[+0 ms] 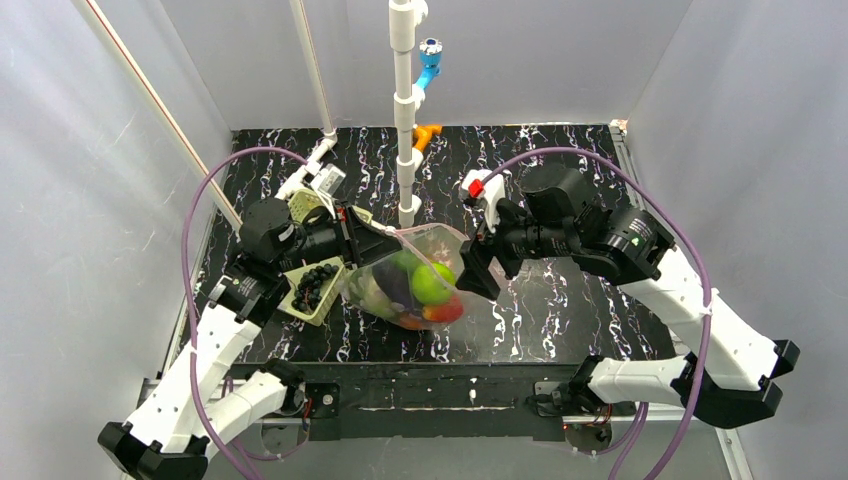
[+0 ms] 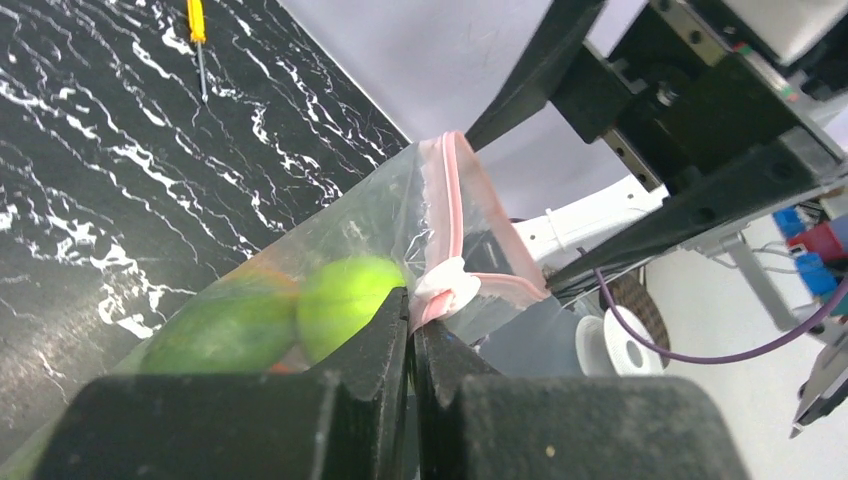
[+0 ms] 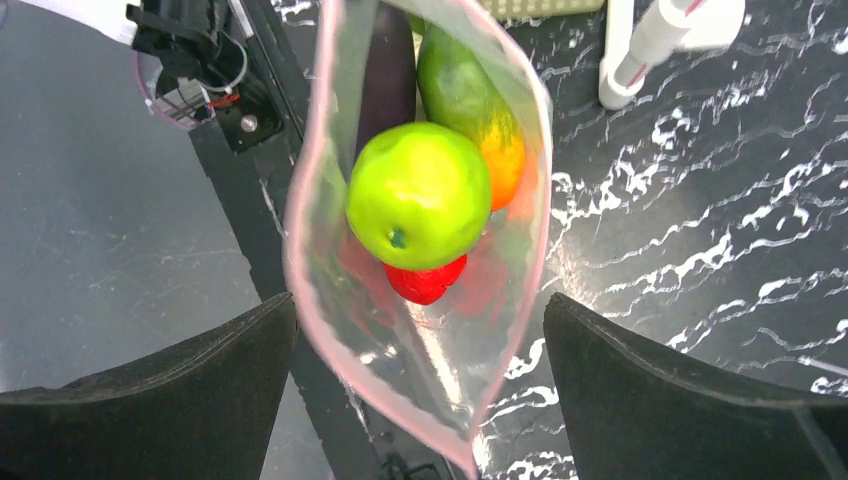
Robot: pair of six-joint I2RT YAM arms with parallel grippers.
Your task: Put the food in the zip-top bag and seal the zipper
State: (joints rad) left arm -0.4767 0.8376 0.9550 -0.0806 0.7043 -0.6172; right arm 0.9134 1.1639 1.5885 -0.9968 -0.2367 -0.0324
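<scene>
the left gripper (image 2: 410,315) has its fingers pressed together on the pink zipper (image 2: 452,190) at one corner of the clear zip-top bag (image 1: 400,285), and that corner is lifted. the right gripper (image 3: 420,330) is spread wide, one finger on either side of the bag's open mouth, apart from the plastic. the bag is over the middle of the black marbled table (image 1: 560,310), between the two grippers. inside it are a green apple (image 3: 418,195), a mango (image 3: 470,100), a purple eggplant (image 3: 388,70) and a red piece (image 3: 425,282) under the apple.

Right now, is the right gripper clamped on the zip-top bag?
No, the right gripper is wide open, a finger on either side of the zip-top bag, whose mouth gapes between them.
</scene>
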